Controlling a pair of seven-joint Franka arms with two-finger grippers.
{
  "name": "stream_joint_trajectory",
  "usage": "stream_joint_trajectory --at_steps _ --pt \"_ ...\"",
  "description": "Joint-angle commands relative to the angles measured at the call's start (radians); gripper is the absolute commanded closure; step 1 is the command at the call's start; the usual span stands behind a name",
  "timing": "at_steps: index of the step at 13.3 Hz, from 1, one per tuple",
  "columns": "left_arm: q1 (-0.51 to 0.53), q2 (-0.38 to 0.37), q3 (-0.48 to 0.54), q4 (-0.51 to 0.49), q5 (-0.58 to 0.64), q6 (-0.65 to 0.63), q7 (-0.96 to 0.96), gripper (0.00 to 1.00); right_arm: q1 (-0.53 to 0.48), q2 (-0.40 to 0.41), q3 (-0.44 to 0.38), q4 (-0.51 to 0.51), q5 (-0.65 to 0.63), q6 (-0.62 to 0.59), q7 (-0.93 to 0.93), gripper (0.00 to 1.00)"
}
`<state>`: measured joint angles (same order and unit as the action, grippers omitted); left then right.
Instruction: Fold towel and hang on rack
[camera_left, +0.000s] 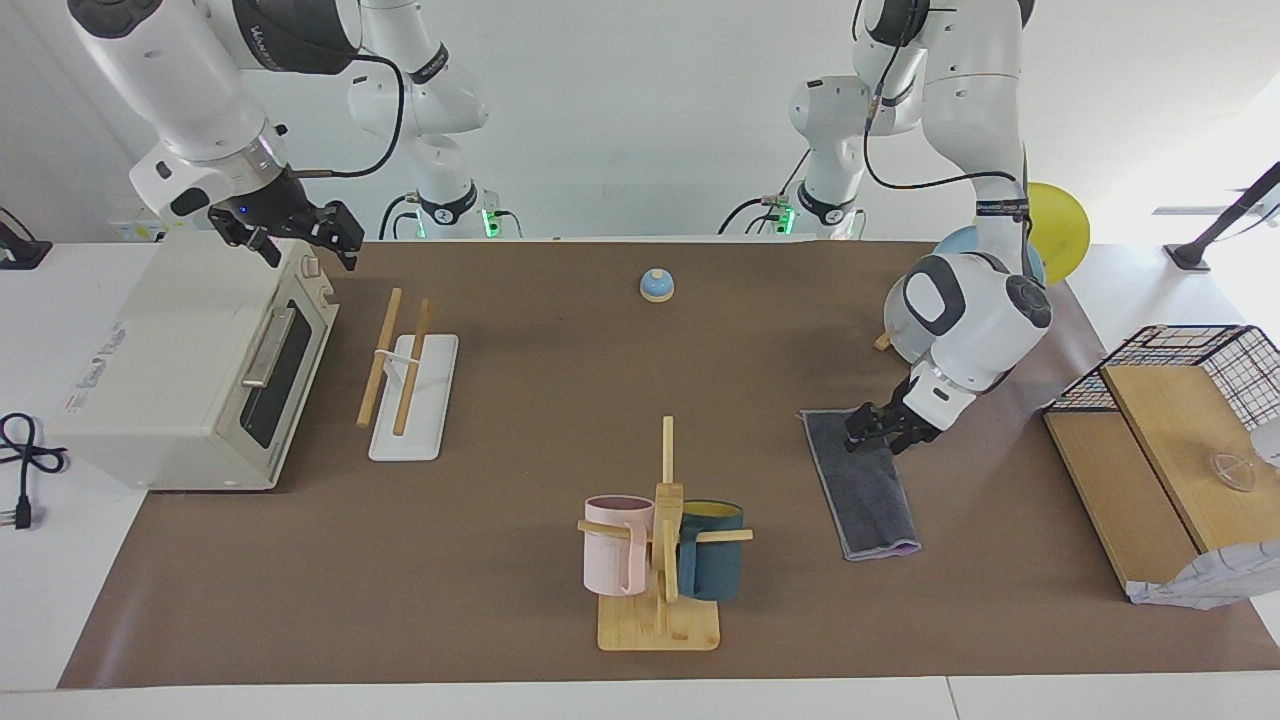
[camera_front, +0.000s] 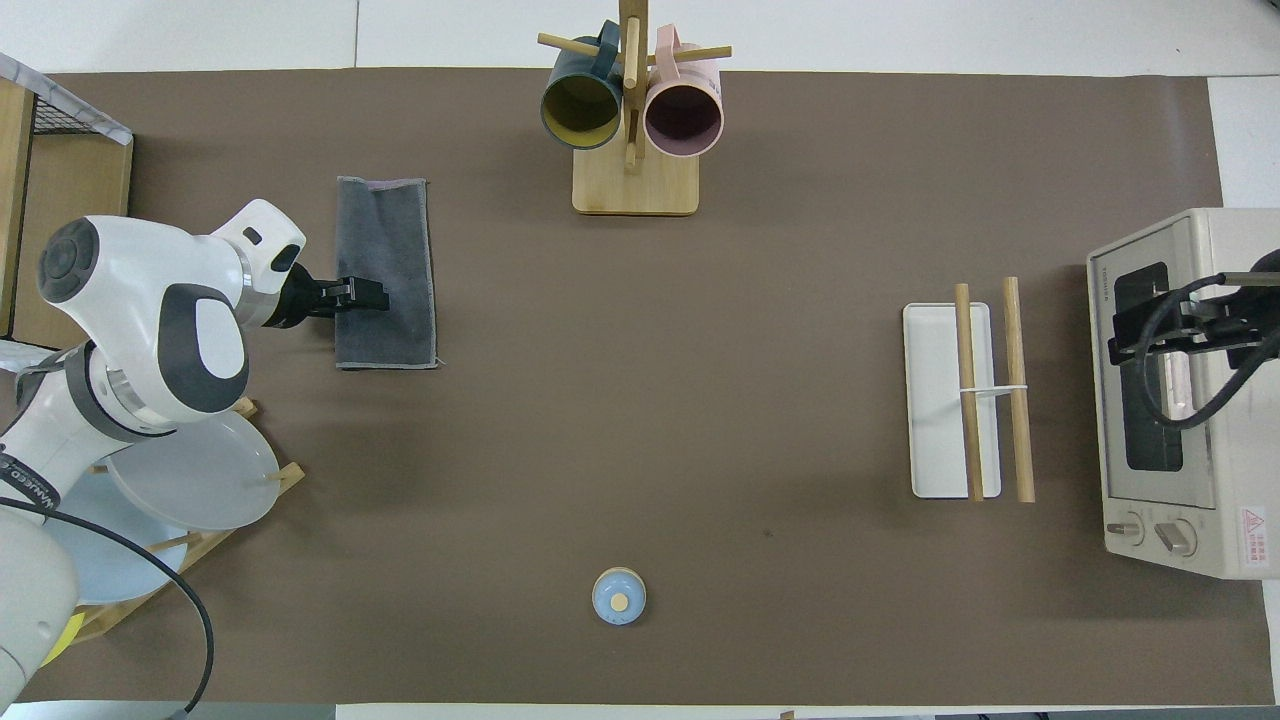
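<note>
The towel (camera_left: 870, 500) lies folded into a narrow strip on the brown mat toward the left arm's end of the table, dark grey face up, with a purple edge showing at its end farthest from the robots. It also shows in the overhead view (camera_front: 390, 240). My left gripper (camera_left: 882, 428) is low at the towel's long edge, near the end closest to the robots, touching it; from overhead (camera_front: 362, 294) it reaches onto the cloth. The rack (camera_left: 400, 362) (camera_front: 965, 400), two wooden rods over a white base, stands toward the right arm's end. My right gripper (camera_left: 295, 240) waits open above the toaster oven.
A toaster oven (camera_left: 200, 370) stands beside the rack. A wooden peg stand with a pink and a dark teal mug (camera_left: 662, 560) is at the table's middle, farthest from the robots. A blue bell (camera_left: 657, 285), a plate stand (camera_front: 180, 480) and a wire basket on wooden boards (camera_left: 1170, 420) are also here.
</note>
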<state>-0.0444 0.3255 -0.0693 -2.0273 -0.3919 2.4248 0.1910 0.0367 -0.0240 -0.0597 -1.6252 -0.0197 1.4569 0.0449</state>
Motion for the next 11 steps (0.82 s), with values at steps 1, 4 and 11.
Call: stream_joint_trajectory --at_steps 1,4,11 --pt "0.003 0.018 0.003 0.016 0.001 -0.029 0.028 0.29 -0.015 -0.004 0.011 -0.005 -0.002 0.007 0.007 0.0" --pt "0.004 0.018 0.005 0.015 0.005 -0.033 0.036 0.29 -0.015 -0.004 0.011 -0.005 -0.002 0.007 0.007 0.0" --pt "0.015 0.018 0.006 0.015 0.005 -0.032 0.031 1.0 -0.014 -0.004 0.011 -0.005 -0.002 0.007 0.007 0.0"
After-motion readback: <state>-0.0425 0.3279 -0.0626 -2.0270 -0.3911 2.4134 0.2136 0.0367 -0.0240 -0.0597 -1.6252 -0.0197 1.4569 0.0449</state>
